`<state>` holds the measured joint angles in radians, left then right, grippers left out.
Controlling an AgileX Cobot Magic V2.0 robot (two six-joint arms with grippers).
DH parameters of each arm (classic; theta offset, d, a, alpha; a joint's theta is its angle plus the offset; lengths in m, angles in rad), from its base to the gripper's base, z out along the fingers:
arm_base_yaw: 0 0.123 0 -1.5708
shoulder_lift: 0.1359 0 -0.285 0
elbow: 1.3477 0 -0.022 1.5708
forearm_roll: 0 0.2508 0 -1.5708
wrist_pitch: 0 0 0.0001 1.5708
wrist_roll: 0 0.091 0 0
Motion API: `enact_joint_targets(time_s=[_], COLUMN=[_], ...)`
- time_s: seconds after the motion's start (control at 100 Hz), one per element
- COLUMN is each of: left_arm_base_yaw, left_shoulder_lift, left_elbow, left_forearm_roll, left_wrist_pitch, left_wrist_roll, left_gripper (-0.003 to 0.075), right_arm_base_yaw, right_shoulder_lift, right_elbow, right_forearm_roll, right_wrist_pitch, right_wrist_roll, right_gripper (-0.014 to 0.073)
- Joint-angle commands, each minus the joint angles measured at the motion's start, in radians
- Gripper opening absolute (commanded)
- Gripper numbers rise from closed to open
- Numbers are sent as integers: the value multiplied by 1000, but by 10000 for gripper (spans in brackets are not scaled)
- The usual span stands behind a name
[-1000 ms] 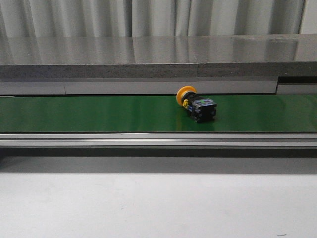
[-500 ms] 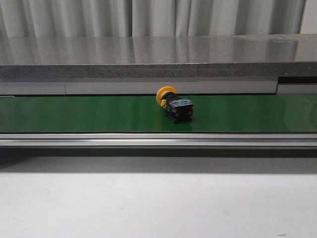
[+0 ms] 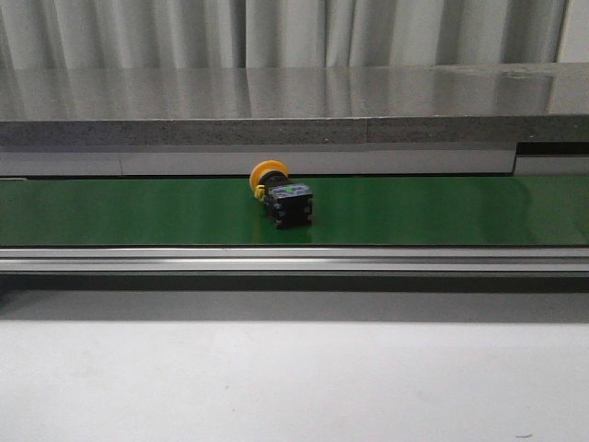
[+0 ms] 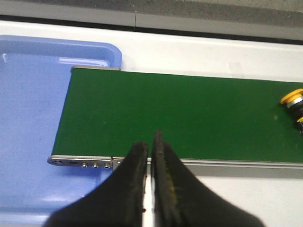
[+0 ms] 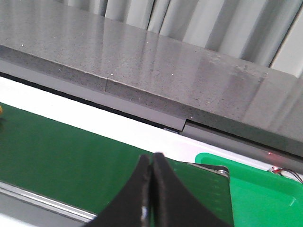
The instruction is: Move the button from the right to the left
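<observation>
Lying untouched near mid-belt on the green conveyor belt (image 3: 138, 212), the button (image 3: 282, 196) awaits pickup, both the left gripper (image 4: 150, 142) and right gripper (image 5: 152, 163) pinched empty, needing to spread first.

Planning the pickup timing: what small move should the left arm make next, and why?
Probably open the left end effector, whose fingers are pressed together above the near edge of the green conveyor belt. The yellow-capped black push-button switch lies on the belt, just at the edge of the left wrist view, with the blue plastic tray past the belt's end.
</observation>
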<state>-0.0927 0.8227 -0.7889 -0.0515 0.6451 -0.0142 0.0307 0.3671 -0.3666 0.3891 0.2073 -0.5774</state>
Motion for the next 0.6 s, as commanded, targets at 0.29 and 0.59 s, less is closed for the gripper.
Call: enact_joint_targets(time_s=[0.29, 0.59], left_arm_base_yaw=[-6, -6], left_shoulder_lift=[119, 119], left_elbow=[-63, -63], left_forearm_roll=[-14, -14], left_wrist_pitch=[-21, -23], left_wrist_roll=[-12, -10], left_gripper=[5, 186], right_arm_base_yaw=[2, 2], right_shoulder_lift=[6, 6], right_elbow=[-24, -24], right_forearm_roll=[13, 13], right_wrist_pitch=[-82, -82], right_wrist_roll=[-7, -7], right_gripper=[-59, -59])
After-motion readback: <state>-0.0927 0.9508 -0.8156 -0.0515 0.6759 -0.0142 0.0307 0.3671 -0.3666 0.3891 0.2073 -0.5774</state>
